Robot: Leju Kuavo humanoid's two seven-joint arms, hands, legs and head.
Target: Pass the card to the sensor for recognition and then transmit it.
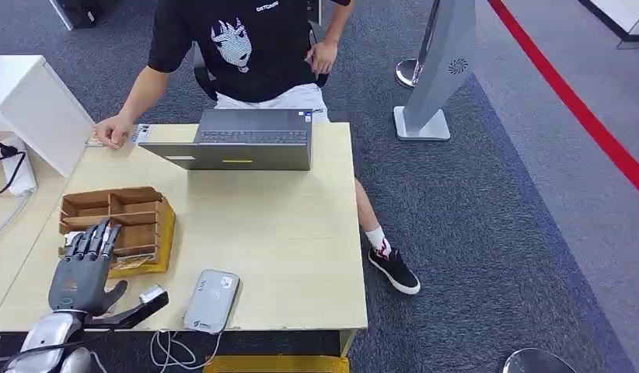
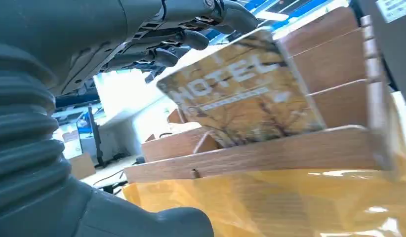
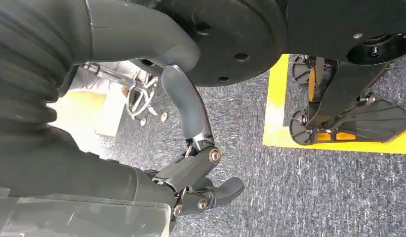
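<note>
A: How far along is it?

B: Early, I'd judge. The hotel key card (image 2: pixel 243 91) stands in the wooden organizer (image 1: pixel 114 217), right at the fingertips (image 2: pixel 191 39) of the left hand (image 1: pixel 83 268). The fingers are spread and extended over it, gripping nothing yet.

A: And the reader?

B: The grey card reader (image 1: pixel 211 301) lies beyond the thumb side, near the table edge. Picking up, scanning and handing over all remain.

A: The right hand (image 3: pixel 201 182)?

B: Hanging over grey carpet (image 3: pixel 314 197), fingers loosely curled, nothing held.

A: Surroundings?

B: A light wooden table (image 1: pixel 285 233), a laptop (image 1: pixel 242 140), and a seated person (image 1: pixel 246 47) opposite.
</note>
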